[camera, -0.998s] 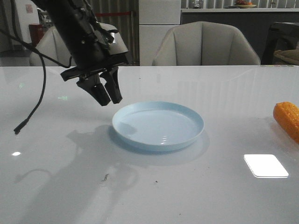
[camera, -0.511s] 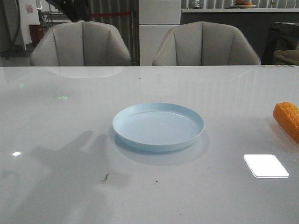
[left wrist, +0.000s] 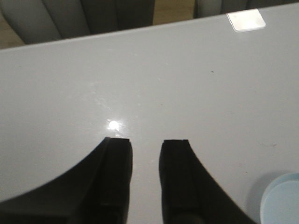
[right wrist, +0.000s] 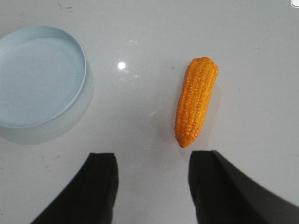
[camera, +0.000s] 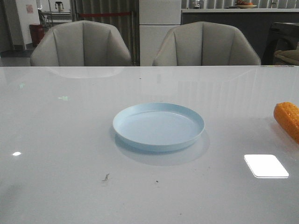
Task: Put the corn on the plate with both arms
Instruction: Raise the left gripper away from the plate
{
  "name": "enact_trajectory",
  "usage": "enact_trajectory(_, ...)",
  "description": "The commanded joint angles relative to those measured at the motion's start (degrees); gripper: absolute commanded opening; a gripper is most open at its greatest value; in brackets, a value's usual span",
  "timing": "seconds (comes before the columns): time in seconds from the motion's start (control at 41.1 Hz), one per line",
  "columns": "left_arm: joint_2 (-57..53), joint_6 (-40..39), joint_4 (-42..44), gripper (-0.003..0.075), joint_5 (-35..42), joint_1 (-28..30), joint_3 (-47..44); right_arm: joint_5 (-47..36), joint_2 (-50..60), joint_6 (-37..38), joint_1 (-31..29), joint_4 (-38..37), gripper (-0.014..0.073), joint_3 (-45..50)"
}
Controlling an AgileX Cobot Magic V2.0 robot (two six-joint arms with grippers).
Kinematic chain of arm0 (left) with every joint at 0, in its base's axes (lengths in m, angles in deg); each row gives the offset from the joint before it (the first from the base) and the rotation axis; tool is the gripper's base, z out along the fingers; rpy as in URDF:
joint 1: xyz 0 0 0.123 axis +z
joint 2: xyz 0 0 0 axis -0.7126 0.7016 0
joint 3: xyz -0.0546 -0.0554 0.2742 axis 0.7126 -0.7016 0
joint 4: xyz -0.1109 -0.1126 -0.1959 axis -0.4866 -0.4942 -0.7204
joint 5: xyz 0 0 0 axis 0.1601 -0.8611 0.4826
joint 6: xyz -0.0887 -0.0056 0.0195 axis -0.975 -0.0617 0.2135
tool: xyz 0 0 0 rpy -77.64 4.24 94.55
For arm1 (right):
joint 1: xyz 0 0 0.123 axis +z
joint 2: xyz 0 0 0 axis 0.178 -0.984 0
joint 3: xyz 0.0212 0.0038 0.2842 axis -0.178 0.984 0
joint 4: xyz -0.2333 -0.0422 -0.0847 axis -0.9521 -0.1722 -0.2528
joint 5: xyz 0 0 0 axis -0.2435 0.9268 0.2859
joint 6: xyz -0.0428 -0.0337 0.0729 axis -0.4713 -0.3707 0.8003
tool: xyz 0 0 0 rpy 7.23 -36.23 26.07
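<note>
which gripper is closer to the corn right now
Right. The right gripper hangs open above the table with the corn just ahead of its jaws. The left gripper sees no corn, only bare table and an edge of the plate.

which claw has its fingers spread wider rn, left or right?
The right claw: a broad stretch of table shows between its fingers, above the corn. The left claw leaves only a narrow strip.

corn cut off (front view)
</note>
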Motion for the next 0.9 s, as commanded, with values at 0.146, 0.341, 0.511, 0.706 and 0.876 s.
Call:
enact_trajectory(0.146,-13.4,4.2,0.4,0.0254,0.7,4.3,-7.8,-3.2,0.5,0.1,-0.3,0.4,0.0456,-2.0)
enact_trajectory(0.341,-26.4,5.0,3.5,0.0254,11.6,4.3,-30.7,-3.3,0.5,0.1,-0.3,0.4,0.0456,-2.0)
enact_trajectory(0.511,-42.3,4.9,3.5,0.0254,31.4,4.3,-61.0,-3.2,0.5,0.1,-0.3,0.4,0.0456,-2.0)
enact_trajectory(0.706,-58.2,4.9,3.7,0.0254,45.6,4.3,-88.6,-1.6,-0.3,0.1,-0.3,0.4,0.0456,-2.0)
enact_trajectory(0.876,-69.4,4.2,3.4,0.0254,49.6,4.3,-100.5,-2.0,-5.4,0.2,-0.4,0.2,0.0456,-3.1)
